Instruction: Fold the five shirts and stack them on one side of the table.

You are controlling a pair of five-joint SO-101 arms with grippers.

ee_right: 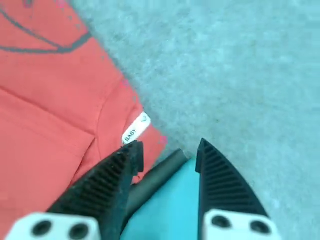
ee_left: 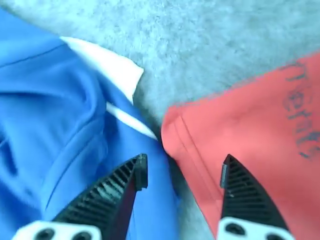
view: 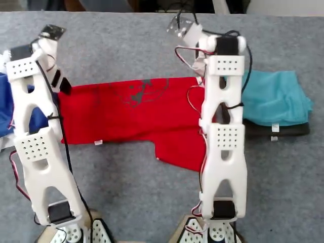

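Observation:
A red shirt point(view: 131, 114) lies spread flat across the middle of the table, with a grey print on it. My left gripper point(ee_left: 182, 172) hangs open over the shirt's left end, where the red hem point(ee_left: 200, 150) meets a crumpled blue shirt point(ee_left: 50, 115) with a white patch point(ee_left: 107, 67). My right gripper point(ee_right: 169, 150) is open above the red shirt's point(ee_right: 50, 100) right end, near its white label point(ee_right: 136, 127). A folded teal shirt point(view: 276, 96) rests on a black one point(view: 283, 130) at the right. Neither gripper holds anything.
The blue shirt point(view: 5, 106) lies at the table's left edge, partly under the left arm. The grey table cover point(view: 126, 197) is bare in front of the red shirt and behind it. The two arm bases stand at the near edge.

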